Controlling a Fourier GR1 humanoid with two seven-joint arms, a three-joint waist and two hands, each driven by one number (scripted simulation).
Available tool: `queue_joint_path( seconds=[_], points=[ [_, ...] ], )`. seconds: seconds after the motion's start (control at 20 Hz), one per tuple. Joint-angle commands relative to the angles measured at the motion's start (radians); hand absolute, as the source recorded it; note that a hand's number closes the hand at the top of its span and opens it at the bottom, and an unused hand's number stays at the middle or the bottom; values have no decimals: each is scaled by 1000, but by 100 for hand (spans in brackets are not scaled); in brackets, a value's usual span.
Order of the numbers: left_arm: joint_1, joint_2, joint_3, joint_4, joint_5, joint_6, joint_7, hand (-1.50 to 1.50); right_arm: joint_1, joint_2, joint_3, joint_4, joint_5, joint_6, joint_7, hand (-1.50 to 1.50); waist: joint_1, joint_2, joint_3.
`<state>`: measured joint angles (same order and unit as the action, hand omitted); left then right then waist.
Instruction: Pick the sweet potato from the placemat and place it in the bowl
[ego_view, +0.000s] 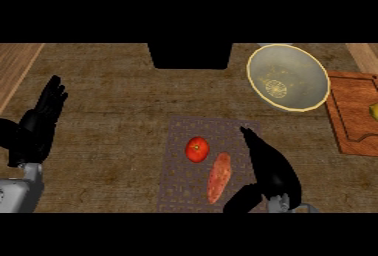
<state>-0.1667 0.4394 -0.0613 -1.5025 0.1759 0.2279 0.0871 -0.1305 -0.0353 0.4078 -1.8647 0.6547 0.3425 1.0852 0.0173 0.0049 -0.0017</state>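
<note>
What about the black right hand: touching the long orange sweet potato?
Cannot tell. Head view: dark woven placemat shows between the fingers of the right hand and the sweet potato, but the thumb curls close beside its lower end.

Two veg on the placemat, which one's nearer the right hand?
The sweet potato: long, orange, just left of the right hand. The round red tomato lies farther off.

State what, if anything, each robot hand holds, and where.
Nothing. The right robot hand is open beside the sweet potato; the left robot hand rests open.
</note>
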Motion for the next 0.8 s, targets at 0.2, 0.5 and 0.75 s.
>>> queue_joint_path(
  seconds=[0.2, 0.5, 0.75],
  points=[
    [-5, -23, 13, -4, -20, 10, 6, 0, -91, 19, 20, 120, 41, 122, 159, -150, -13, -4, 1],
    [-2, 13, 79, 27, 7, -59, 8, 0, -75, 20, 61, 120, 167, 97, 113, -150, -18, -6, 1],
    [62, -52, 28, -37, -61, -23, -2, 0, -81, 34, 104, 216, 103, 5, 123, -150, -11, -6, 2]
  ],
)
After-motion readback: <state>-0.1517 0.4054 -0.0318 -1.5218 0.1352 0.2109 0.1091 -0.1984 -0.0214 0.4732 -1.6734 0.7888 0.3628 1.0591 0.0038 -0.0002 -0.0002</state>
